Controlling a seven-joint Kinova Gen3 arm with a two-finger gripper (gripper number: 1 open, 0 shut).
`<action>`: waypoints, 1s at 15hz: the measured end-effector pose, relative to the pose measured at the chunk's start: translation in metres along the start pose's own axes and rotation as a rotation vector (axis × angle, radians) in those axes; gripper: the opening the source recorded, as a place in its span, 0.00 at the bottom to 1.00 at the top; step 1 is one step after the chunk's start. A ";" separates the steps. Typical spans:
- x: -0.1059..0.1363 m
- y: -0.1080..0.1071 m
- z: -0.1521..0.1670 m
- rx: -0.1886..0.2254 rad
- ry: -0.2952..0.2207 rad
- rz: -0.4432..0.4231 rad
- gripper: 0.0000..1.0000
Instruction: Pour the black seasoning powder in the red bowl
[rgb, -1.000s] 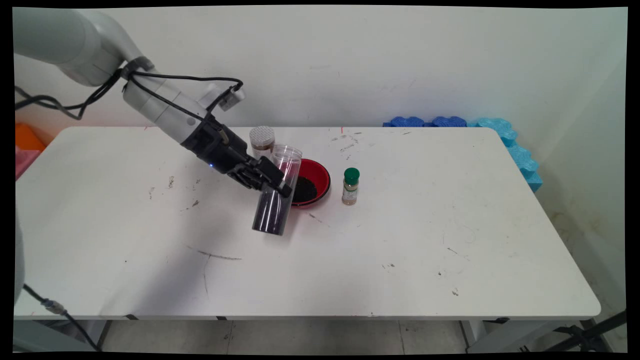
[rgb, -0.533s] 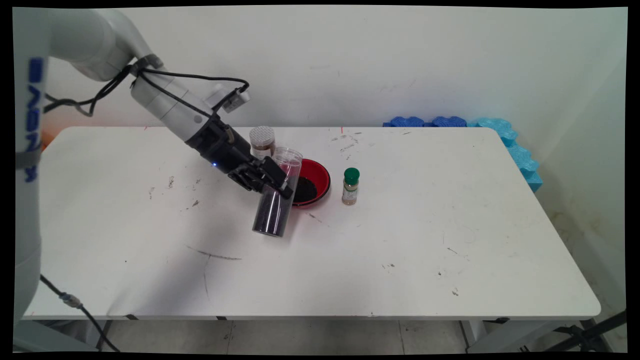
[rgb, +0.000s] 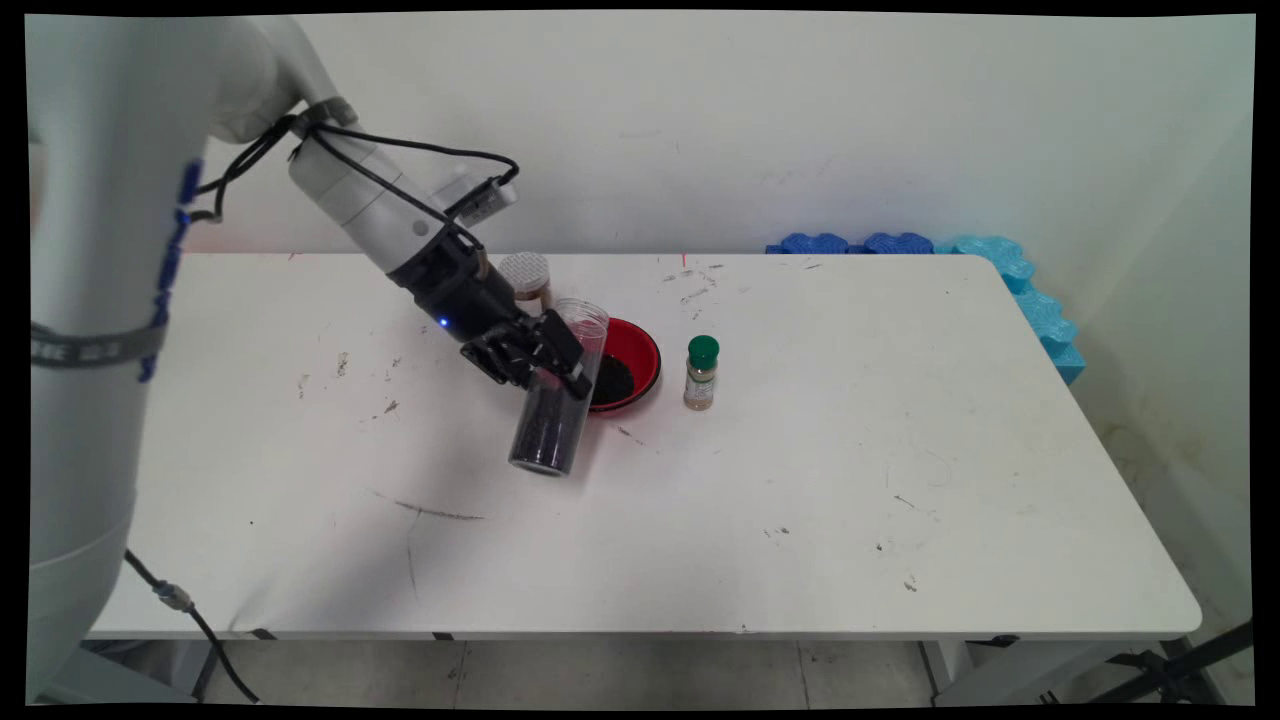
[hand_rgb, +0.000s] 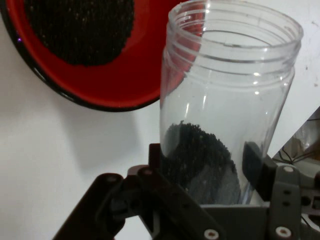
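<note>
My gripper (rgb: 548, 366) is shut on a tall clear plastic jar (rgb: 560, 390) that holds dark grains in its lower part. The jar leans slightly, open mouth up, just left of a red bowl (rgb: 640, 352) with a heap of the same dark grains. In the hand view the jar (hand_rgb: 225, 115) fills the middle, clamped between the two black fingers (hand_rgb: 257, 162), and the red bowl (hand_rgb: 125, 80) lies at upper left. A brown jar with a perforated white lid (rgb: 526, 275) stands behind the gripper.
A small spice bottle with a green cap (rgb: 702, 373) stands right of the bowl. Blue foam pieces (rgb: 1000, 275) lie along the table's far right edge. The white table (rgb: 900, 480) shows scuffs and dark marks.
The arm has swung slightly right and its wrist has turned a little. The held jar has shifted a little and stays tilted beside the bowl.
</note>
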 end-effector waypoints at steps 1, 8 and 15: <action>0.002 0.001 0.000 0.005 -0.006 -0.007 0.00; 0.012 0.011 0.001 0.051 -0.054 -0.058 0.00; 0.021 0.021 0.000 0.093 -0.092 -0.105 0.00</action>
